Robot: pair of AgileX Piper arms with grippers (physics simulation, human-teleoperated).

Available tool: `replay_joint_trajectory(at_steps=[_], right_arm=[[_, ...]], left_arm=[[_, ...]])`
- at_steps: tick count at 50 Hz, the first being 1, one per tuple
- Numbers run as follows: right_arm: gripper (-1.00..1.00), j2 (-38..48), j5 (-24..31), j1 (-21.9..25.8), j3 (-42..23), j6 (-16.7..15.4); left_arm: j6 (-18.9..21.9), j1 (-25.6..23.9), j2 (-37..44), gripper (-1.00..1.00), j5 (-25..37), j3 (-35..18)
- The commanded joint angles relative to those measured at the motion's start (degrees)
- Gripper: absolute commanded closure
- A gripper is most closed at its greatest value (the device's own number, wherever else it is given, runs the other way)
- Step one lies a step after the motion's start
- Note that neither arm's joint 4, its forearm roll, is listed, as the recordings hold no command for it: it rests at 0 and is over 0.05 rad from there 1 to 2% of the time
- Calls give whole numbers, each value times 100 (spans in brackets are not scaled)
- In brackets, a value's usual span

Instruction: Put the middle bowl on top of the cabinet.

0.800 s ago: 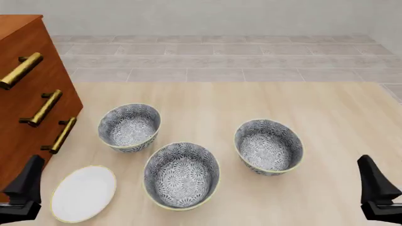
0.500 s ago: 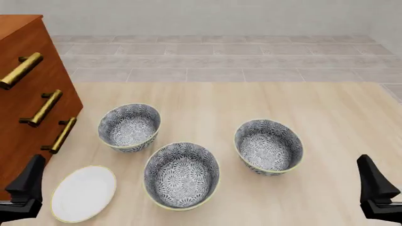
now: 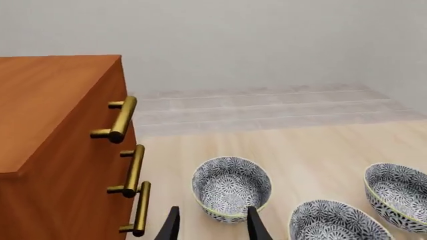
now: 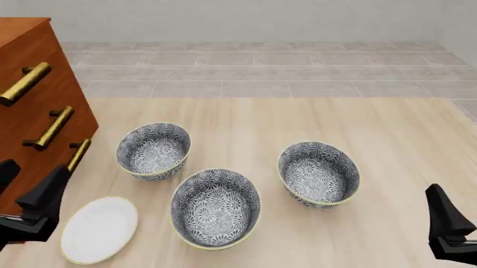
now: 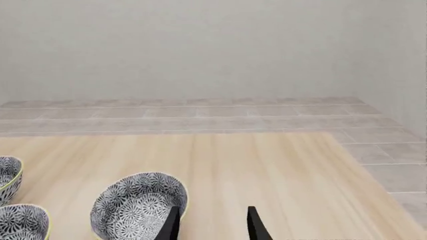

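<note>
Three alike floral bowls stand on the wooden table. The middle bowl [image 4: 216,207] is the nearest one, between the left bowl [image 4: 153,151] and the right bowl [image 4: 319,174]. The reddish-brown cabinet [image 4: 30,106] with brass handles rises at the far left. My left gripper [image 4: 36,215] hovers open beside the cabinet's front, above the plate and left of all bowls. In the left wrist view its fingers [image 3: 257,227] frame the left bowl [image 3: 231,187], with the middle bowl [image 3: 337,225] to one side. My right gripper [image 4: 447,229] is open near the table's front right, to the right of the right bowl [image 5: 139,205].
A flat white plate [image 4: 99,229] lies near the front left, just below the left gripper. A tiled floor strip [image 4: 261,72] and a pale wall lie beyond the table's far edge. The cabinet's top [image 3: 47,95] is bare wood.
</note>
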Motion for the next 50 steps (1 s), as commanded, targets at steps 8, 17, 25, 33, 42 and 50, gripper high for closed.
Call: replay_joint_trajectory(at_steps=[8, 17, 25, 33, 42, 50], right_arm=[[-100, 20, 22, -26, 2, 81], [-100, 19, 32, -64, 2, 84], [-100, 31, 44, -90, 2, 90], [-100, 88, 5, -80, -3, 80], [-100, 101, 21, -71, -1, 69], [-100, 31, 105, -19, -1, 49]], left_arm=[[89, -987, 1488, -100, -72, -898], [1, -1363, 2153, -100, -138, -1267], [86, -1681, 2805, -100, -234, -1648], [257, -1740, 3229, -100, -254, -1923], [283, -2053, 3788, -100, -221, -2284], [325, -2396, 4365, -100, -128, -2613]])
